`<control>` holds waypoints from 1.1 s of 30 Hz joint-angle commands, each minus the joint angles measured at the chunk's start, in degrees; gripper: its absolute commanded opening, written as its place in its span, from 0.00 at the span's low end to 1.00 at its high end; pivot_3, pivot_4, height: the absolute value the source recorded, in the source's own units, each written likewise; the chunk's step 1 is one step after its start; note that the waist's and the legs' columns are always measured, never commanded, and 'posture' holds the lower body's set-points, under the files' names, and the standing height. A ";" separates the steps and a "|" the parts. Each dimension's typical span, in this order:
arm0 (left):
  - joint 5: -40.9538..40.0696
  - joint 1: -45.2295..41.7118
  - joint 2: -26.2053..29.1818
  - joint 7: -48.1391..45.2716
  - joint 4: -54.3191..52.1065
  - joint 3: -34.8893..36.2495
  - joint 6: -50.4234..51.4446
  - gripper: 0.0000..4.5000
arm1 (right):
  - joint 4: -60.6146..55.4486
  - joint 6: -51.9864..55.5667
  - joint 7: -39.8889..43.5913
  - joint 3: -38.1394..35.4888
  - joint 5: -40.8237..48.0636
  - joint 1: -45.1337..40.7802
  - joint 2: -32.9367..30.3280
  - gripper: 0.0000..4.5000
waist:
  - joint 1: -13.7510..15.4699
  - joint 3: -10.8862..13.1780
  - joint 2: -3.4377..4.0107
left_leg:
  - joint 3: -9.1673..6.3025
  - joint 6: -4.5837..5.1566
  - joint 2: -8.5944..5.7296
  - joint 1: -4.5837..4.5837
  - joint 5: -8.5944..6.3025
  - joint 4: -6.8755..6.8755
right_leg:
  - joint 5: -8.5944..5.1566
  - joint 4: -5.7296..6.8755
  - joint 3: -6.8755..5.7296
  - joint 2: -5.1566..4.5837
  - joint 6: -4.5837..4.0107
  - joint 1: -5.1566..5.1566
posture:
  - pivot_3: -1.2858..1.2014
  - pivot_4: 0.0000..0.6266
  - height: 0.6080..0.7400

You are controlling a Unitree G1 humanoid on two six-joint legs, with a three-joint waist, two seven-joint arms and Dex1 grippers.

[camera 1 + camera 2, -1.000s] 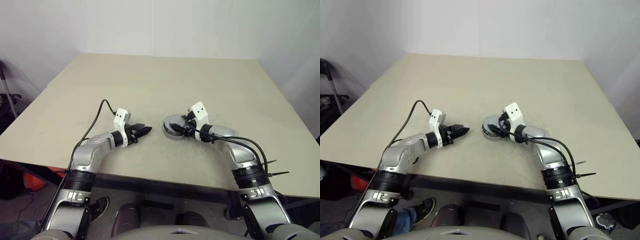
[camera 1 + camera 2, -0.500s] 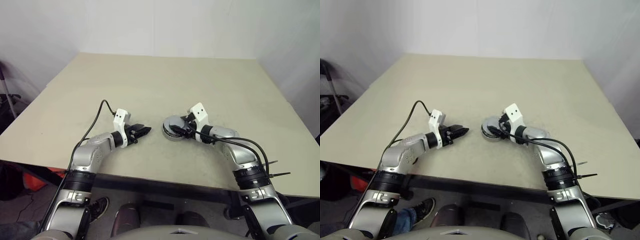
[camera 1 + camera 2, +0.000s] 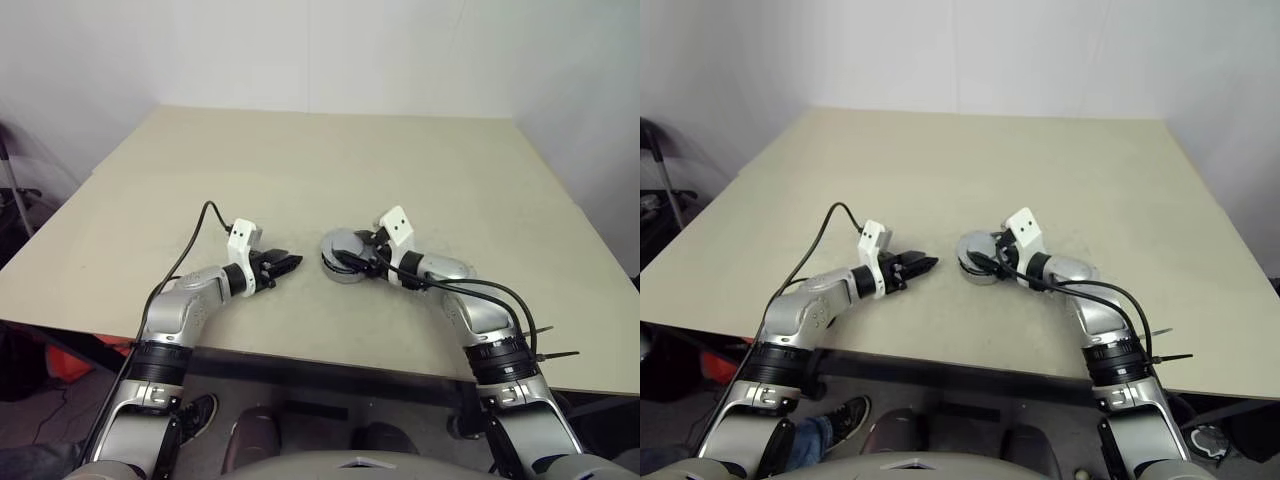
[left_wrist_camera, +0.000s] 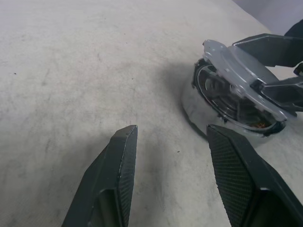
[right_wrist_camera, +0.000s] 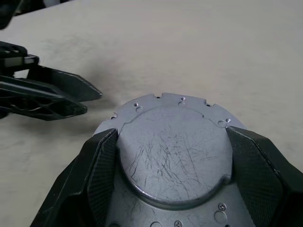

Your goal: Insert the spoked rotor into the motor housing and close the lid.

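Observation:
The motor housing (image 4: 199, 106), a silver ring with copper coils showing at its rim, stands on the table (image 3: 330, 160) between my two grippers. My right gripper (image 5: 171, 135) is shut on the lid (image 5: 173, 151), a dull-grey disc with a notched edge. The lid (image 4: 236, 61) lies tilted over the housing's top, one side raised. Under that raised side, shiny silver bars with dark gaps show inside the housing; they look like the spoked rotor (image 4: 222, 92), mostly hidden. My left gripper (image 4: 170, 132) stands open a short way left of the housing, low over the table, with nothing in it.
The tan table's front edge (image 3: 330, 345) runs just behind both forearms. A black cable (image 3: 195, 225) loops up from the left wrist. Bare table surface stretches beyond the housing to the far wall.
My right gripper has turned a little toward the left with the lid, which now sits slightly further left over the housing. The left gripper has kept still.

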 commanded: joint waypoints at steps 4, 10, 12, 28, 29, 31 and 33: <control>0.00 -0.59 0.32 -0.17 -1.13 0.43 -0.51 0.54 | -0.57 -4.65 1.41 -0.43 -1.15 -1.01 -2.37 0.70 | 0.01 0.00 0.00 | 0.00 0.00 0.00 0.00 0.00 0.02 | 0.00 0.02 0.00 0.00 0.00 0.01 | 0.52 0.00 1.00; 0.12 -0.50 0.17 0.14 -1.24 0.56 -0.64 0.54 | 1.01 -6.04 1.62 0.70 -3.12 -1.38 -2.90 0.70 | 0.06 0.00 0.00 | 0.00 0.02 0.00 -0.01 -0.01 0.03 | 0.00 0.02 0.00 0.00 0.00 0.00 | 0.52 0.00 1.00; 0.15 -0.49 0.06 0.37 -1.27 0.64 -0.64 0.54 | 0.64 -5.98 2.48 0.97 -2.85 -1.03 -2.95 0.70 | 0.05 0.00 0.00 | 0.00 0.02 0.00 -0.01 -0.01 0.03 | 0.00 0.02 0.00 0.00 0.00 0.00 | 0.52 0.00 1.00; 0.28 -0.30 0.15 0.89 -1.09 0.84 -0.72 0.54 | 1.30 -6.03 3.59 1.68 -3.95 -1.05 -3.35 0.70 | 0.05 0.00 0.00 | 0.00 0.05 0.00 -0.01 -0.02 0.06 | 0.00 0.03 0.00 0.00 0.00 0.00 | 0.52 0.00 1.00; 0.29 -0.29 0.18 0.89 -1.06 0.86 -0.75 0.54 | 1.47 -6.14 3.53 1.79 -4.20 -0.96 -3.40 0.70 | 0.05 0.00 0.00 | 0.00 0.04 0.00 -0.01 -0.02 0.06 | 0.00 0.03 0.00 0.00 0.00 0.01 | 0.52 0.00 1.00; 0.32 -0.29 0.24 0.91 -1.00 0.88 -0.79 0.54 | 2.01 -6.35 3.28 2.19 -5.04 -0.90 -3.60 0.70 | 0.05 0.00 0.00 | 0.00 0.05 0.00 -0.01 -0.02 0.06 | 0.00 0.03 0.00 0.00 0.00 0.01 | 0.52 0.00 1.00; 0.35 -0.28 0.27 0.96 -0.99 0.90 -0.82 0.54 | 2.42 -6.74 3.31 2.48 -5.56 -0.78 -3.66 0.70 | 0.05 0.00 0.00 | 0.00 0.05 0.00 -0.01 -0.02 0.06 | 0.00 0.03 0.00 0.00 0.00 0.01 | 0.52 0.00 1.00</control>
